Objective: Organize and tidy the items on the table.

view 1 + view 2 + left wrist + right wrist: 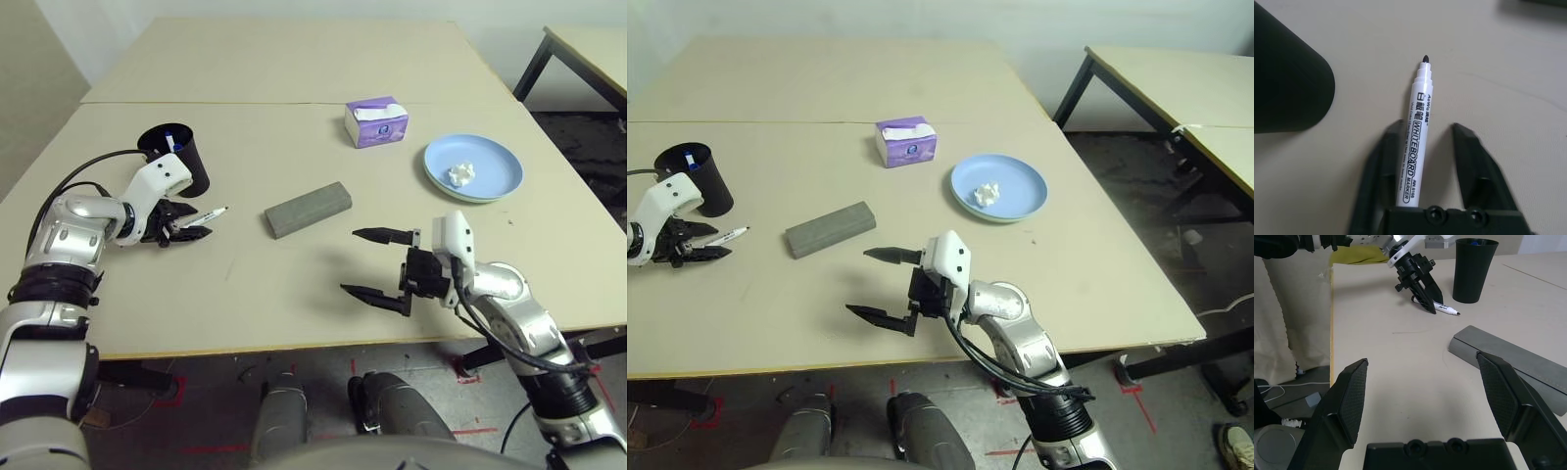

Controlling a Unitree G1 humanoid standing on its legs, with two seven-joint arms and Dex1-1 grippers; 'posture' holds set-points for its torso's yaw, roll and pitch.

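Left gripper (192, 227) is down at the table's (294, 59) nine o'clock edge, jaws straddling a white marker (211, 212). From the left wrist view the fingers (1476, 161) sit either side of the barrel with a gap on one side, so they are narrowed around it but whether they truly pinch it, I cannot tell. The marker (1418, 132) lies flat, black tip pointing away from the wrist, toward three o'clock. The gripper comes in low along the barrel, which looks like the way to lift a thin thing off a flat top.

Just beside it at eleven o'clock stands the black cup (181, 155), upright, a blue-capped marker (169, 140) already poking out. My read: the cup is the pen holder, and this second marker is bound for it.

Right gripper (377, 262) hovers near six o'clock, fingers spread wide, holding nothing, probably waiting clear of the left arm's work.

Centre table, the grey case (308, 209) lies closed on a slant. Tissue box (376, 122) sits toward one o'clock. At three o'clock, the blue plate (490, 155) rests on another plate, only a pale sliver of rim showing, with the paper wad (461, 175) on top.

Count: two markers, one cup, one case, one tissue box, two stacked plates, one wad.
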